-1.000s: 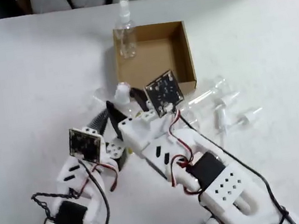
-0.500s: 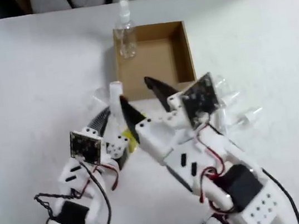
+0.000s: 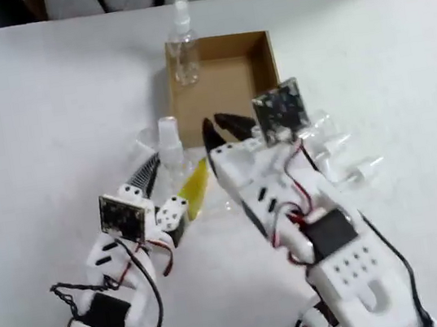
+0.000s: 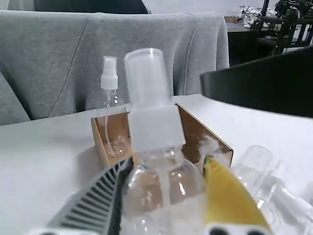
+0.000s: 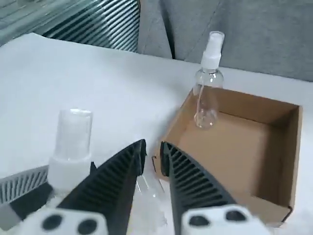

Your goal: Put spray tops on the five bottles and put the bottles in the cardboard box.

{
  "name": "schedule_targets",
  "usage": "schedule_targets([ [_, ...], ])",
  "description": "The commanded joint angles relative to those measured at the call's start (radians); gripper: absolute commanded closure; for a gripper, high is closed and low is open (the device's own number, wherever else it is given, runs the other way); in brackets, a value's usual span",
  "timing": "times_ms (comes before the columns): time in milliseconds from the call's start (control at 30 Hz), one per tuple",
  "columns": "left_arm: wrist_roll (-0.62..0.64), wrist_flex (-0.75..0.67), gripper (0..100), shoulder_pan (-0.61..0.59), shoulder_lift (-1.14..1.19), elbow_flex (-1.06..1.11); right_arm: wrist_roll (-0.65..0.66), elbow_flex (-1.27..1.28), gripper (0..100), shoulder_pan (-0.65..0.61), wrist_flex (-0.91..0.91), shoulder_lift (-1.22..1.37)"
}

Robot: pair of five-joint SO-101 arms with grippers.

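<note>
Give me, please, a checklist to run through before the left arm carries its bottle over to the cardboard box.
1. Grip: the left gripper is shut on the held bottle, which stands upright: ok.
2. Spray top sits on the held bottle: ok. Fully tightened: cannot tell.
3. Room in the cardboard box: one capped bottle stands in a far corner and the rest of the floor is bare: ok.
4. Path clear: the right gripper, slightly open and empty, hangs at the box's near wall beside the held bottle: not ok.
5. Other bottles capped: loose spray tops lie on the table: not ok.
</note>
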Motion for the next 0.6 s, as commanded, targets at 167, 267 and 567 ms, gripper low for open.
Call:
schedule_targets([
  [167, 0.009, -0.037, 98, 0.008, -0.018, -0.008, 0.008, -0.044, 98.4, -0.068, -0.124, 0.189],
  [267, 0.009, -0.037, 98, 0.008, -0.018, -0.008, 0.008, -0.041, 98.4, -0.104, -0.107, 0.166],
  [567, 0.009, -0.037, 98, 0.008, -0.018, -0.006, 0.034, -0.002, 98.4, -0.038, 0.074, 0.025],
])
